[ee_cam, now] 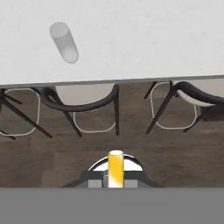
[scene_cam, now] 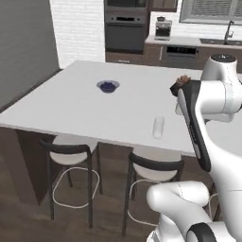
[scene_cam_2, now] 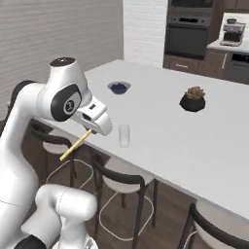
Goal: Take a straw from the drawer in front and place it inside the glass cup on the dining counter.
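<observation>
The right base view shows the straw [scene_cam_2: 75, 145] slanting down and left out of the gripper [scene_cam_2: 90, 130], fingers clamped on it, short of the counter [scene_cam_2: 194, 141] edge and left of the cup [scene_cam_2: 124, 135]; the left base view has the arm in front of the hand, while the hand view looks end-on at the straw's tip [ee_cam: 115, 168] between the fingers. The arm bends forward at the elbow, hand tilted down over the chairs. One cup stands upright near the counter's near edge, with one blue bowl [scene_cam_2: 119, 87] and one potted plant [scene_cam_2: 193, 100] farther back; three chairs [scene_cam_2: 121, 187] line the near side.
</observation>
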